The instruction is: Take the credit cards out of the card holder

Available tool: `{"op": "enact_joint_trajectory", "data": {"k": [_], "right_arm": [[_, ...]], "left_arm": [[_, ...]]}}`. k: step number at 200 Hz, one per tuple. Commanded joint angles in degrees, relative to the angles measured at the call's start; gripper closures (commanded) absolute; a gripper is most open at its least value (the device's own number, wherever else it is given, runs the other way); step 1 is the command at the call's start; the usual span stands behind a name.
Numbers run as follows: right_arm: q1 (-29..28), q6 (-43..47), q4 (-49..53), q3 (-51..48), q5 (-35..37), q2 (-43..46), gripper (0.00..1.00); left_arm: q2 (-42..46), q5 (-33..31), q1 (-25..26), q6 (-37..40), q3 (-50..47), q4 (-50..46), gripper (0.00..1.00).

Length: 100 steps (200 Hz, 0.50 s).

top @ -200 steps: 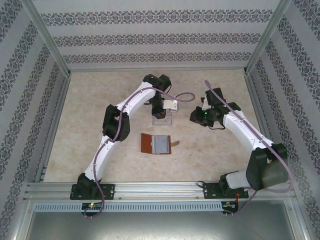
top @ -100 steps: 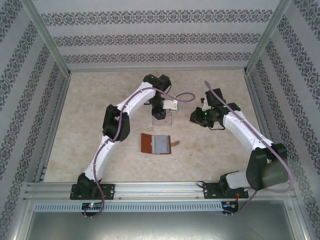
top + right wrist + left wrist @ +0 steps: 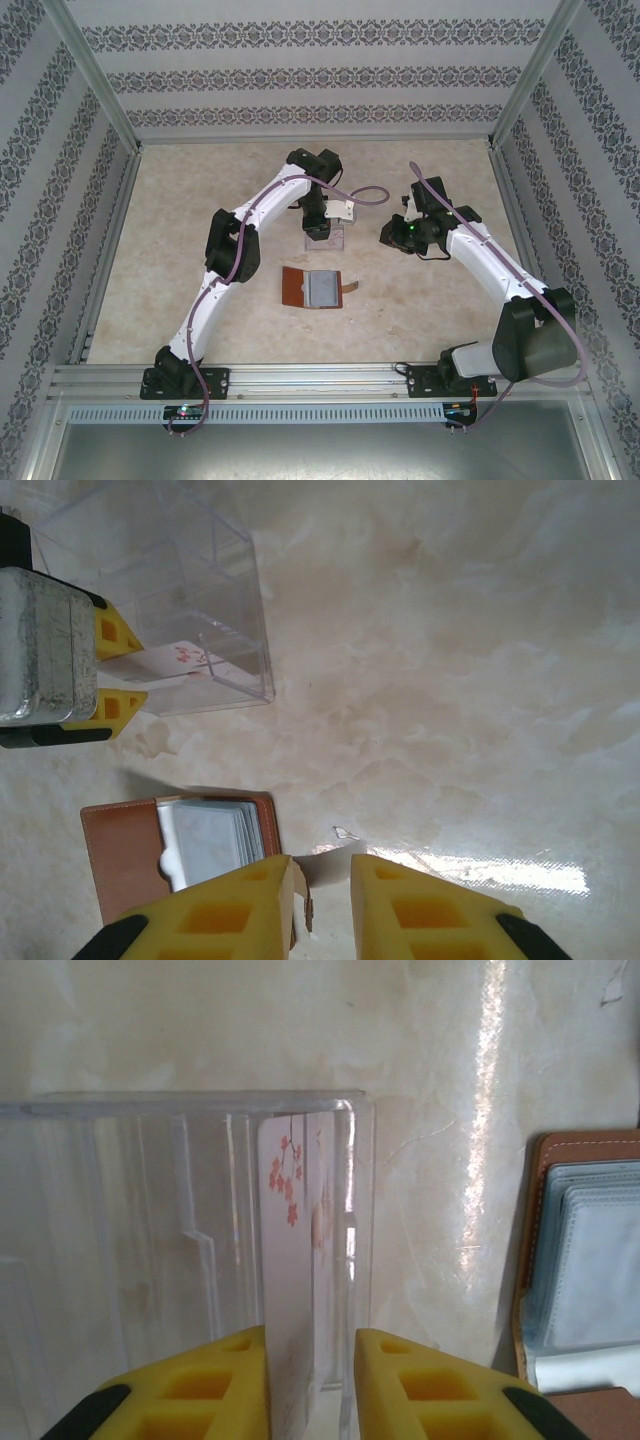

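Note:
The brown card holder (image 3: 315, 287) lies open on the table, its grey-blue pockets (image 3: 210, 840) facing up and its strap tab pointing right. My left gripper (image 3: 310, 1380) hangs over a clear plastic box (image 3: 180, 1240). A whitish-pink credit card (image 3: 295, 1260) with red blossoms stands on edge inside the box. It rests against the left finger, with a gap to the right finger, so the jaws are open. My right gripper (image 3: 320, 910) hovers high, right of the box, slightly open with nothing in it. The wallet (image 3: 130, 855) and its strap show below it.
The clear box (image 3: 328, 238) stands just behind the wallet at mid-table. Patterned walls and metal rails enclose the marbled tabletop (image 3: 200, 200). The wallet's edge (image 3: 585, 1260) shows to the right of the box in the left wrist view.
The left jaws have parted a little, letting go of the blossom card inside the box. Both arms have hardly moved.

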<state>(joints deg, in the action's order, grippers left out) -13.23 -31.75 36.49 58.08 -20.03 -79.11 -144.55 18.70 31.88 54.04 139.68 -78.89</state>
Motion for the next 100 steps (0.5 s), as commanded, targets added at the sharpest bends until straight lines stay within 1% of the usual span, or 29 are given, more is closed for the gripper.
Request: {"op": "enact_joint_trajectory", "data": {"k": [1, 54, 100], "right_arm": [[0.2, -0.7, 0.2, -0.3, 0.7, 1.3, 0.76], [0.1, -1.1, -0.3, -0.3, 0.4, 1.8, 0.76], [-1.8, -2.3, -2.3, -0.1, -1.1, 0.4, 0.76]], "left_arm": [[2.4, -1.4, -0.1, 1.3, 1.2, 0.7, 0.70], [5.3, -2.0, -0.1, 0.3, 1.1, 2.2, 0.68], [7.4, -2.0, -0.1, -6.8, -0.4, 6.4, 0.68]]}}
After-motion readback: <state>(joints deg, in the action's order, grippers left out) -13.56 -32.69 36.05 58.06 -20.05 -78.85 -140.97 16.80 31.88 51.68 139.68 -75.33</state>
